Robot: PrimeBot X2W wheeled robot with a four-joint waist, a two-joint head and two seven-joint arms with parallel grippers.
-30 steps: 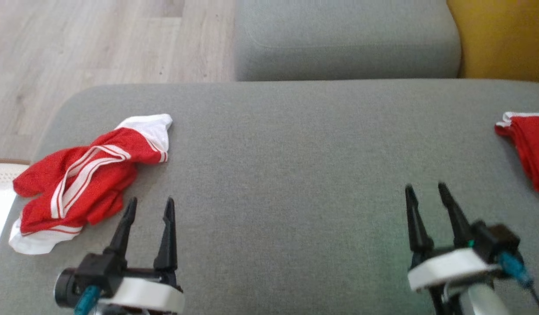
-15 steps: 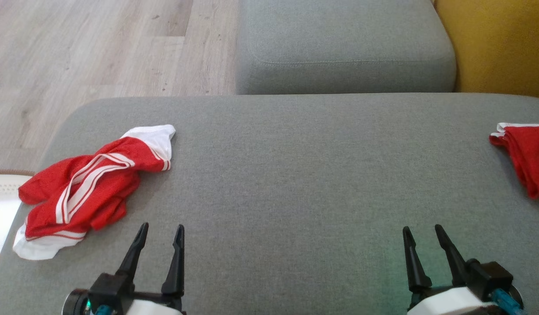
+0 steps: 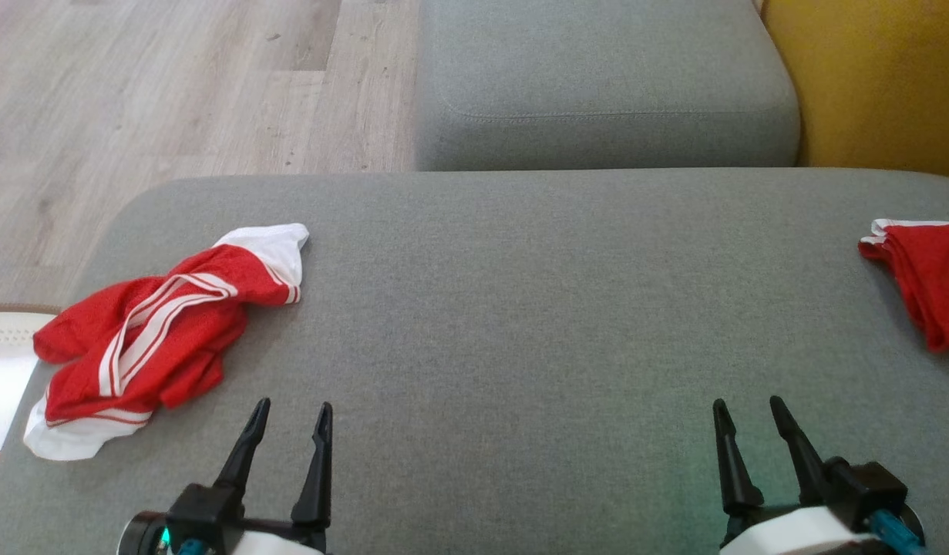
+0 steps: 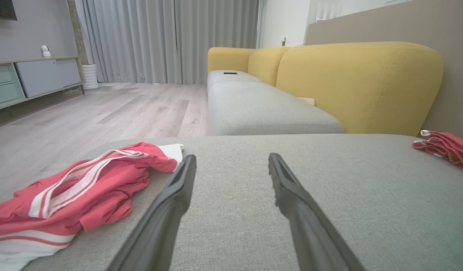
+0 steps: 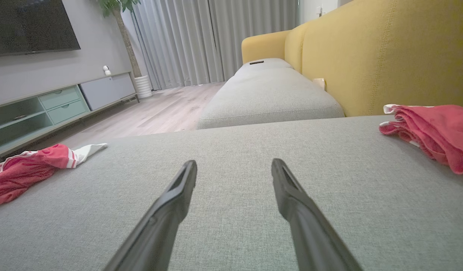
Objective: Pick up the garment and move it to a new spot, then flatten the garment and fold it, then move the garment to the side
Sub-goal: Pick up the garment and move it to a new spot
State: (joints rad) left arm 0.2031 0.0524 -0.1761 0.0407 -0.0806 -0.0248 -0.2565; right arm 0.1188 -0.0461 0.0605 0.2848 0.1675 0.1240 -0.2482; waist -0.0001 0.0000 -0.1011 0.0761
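A crumpled red garment with white stripes and white trim (image 3: 154, 331) lies at the left end of the grey cushion (image 3: 520, 308); it also appears at the lower left in the left wrist view (image 4: 77, 192) and far left in the right wrist view (image 5: 32, 165). My left gripper (image 3: 293, 408) hovers open near the cushion's front edge, just right of the garment, nothing between its fingers (image 4: 231, 162). My right gripper (image 3: 748, 406) stands open over bare cushion at the lower right (image 5: 233, 165).
A second red garment, folded (image 3: 925, 281), rests at the cushion's right edge (image 5: 434, 131). Beyond the cushion sits another grey seat (image 3: 605, 77) with a yellow backrest (image 3: 875, 77). Wooden floor (image 3: 173, 85) lies to the left, with a white basket (image 3: 0, 362).
The head camera has shifted, so the whole scene sits lower. Both grippers have drawn back toward the bottom edge, the left one edging right. The garments have not moved on the cushion.
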